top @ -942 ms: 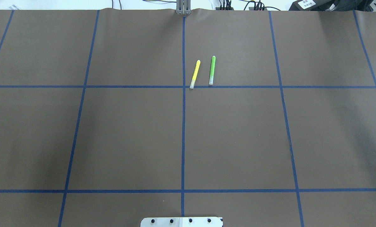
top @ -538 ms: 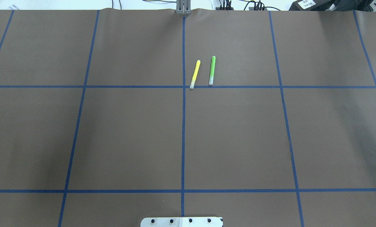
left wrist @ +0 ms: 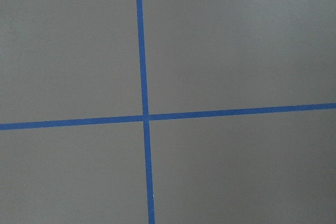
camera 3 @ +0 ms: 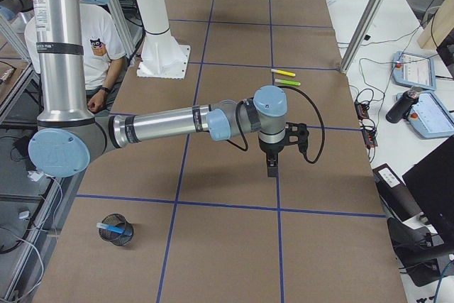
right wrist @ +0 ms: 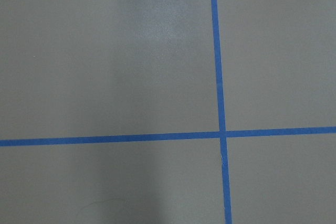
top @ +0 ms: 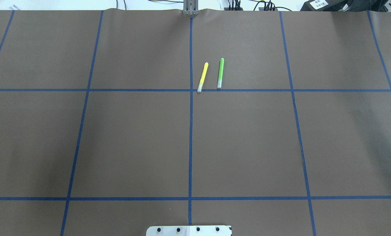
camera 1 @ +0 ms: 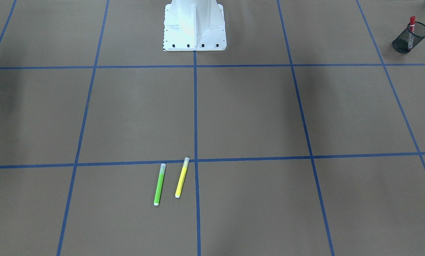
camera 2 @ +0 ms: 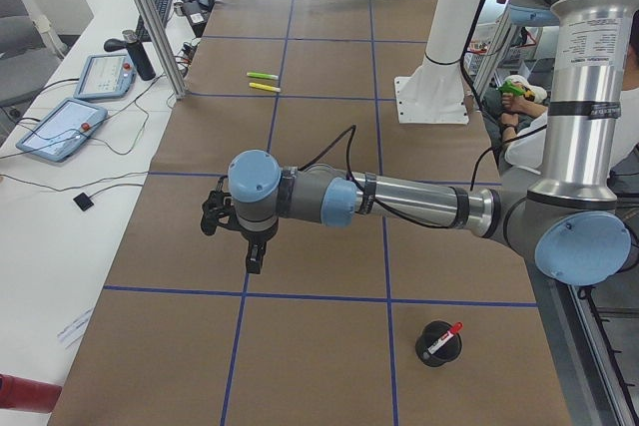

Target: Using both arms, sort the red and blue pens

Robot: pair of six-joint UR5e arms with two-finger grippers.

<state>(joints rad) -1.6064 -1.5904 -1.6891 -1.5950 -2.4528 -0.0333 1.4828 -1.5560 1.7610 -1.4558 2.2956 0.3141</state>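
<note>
The red pen stands in a black mesh cup at the table's corner on my left side, also seen in the exterior left view as the red pen. The blue pen lies in a second mesh cup on my right side. My left gripper hangs over bare table, pointing down. My right gripper does the same. Both show only in the side views, so I cannot tell whether they are open or shut. Both wrist views show only brown table and blue tape.
A green marker and a yellow marker lie side by side past the table's middle. The white robot base stands at the near edge. A seated person is behind the robot. Tablets and cables lie along the far edge.
Only faint shadows at the table's right side have shifted outward. The two markers lie as before.
</note>
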